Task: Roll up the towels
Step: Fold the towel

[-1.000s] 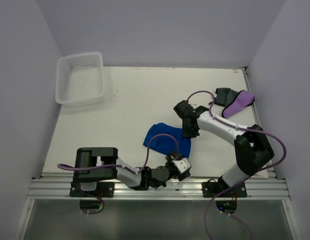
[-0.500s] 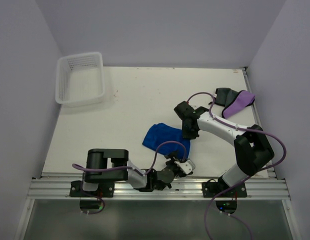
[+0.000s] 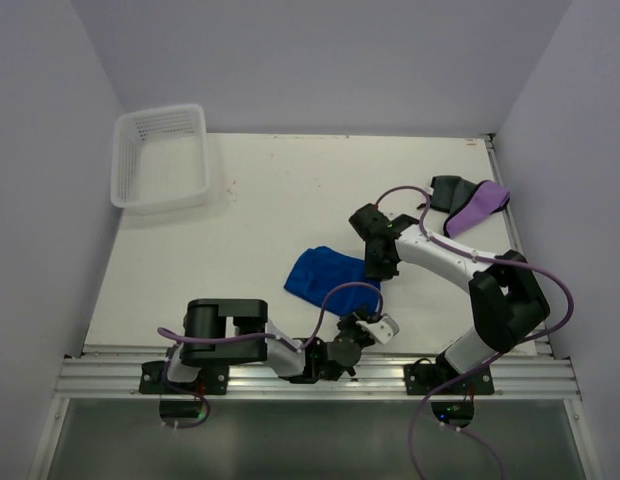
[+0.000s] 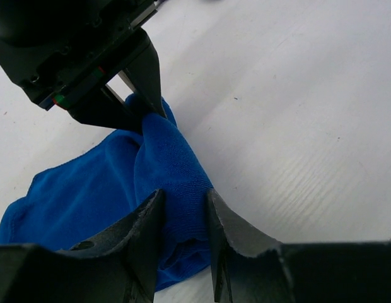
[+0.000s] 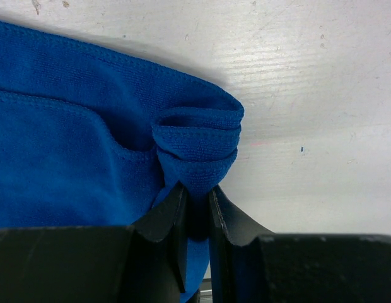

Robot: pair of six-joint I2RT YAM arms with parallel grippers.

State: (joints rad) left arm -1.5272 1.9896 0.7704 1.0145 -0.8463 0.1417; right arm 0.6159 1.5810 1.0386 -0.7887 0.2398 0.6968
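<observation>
The bright blue soft cloth towel [image 3: 325, 275] lies crumpled on the flat white table [image 3: 260, 200], toward the near edge. The right gripper [image 5: 195, 189] pinches its folded corner, jaws almost together on the cloth. The left gripper [image 4: 183, 201] straddles the raised fold at the other end, both fingers pressing its sides, narrowly parted. Far right, the purple cloth towel [image 3: 482, 207] and dark grey cloth towel [image 3: 448, 190] lie touching.
</observation>
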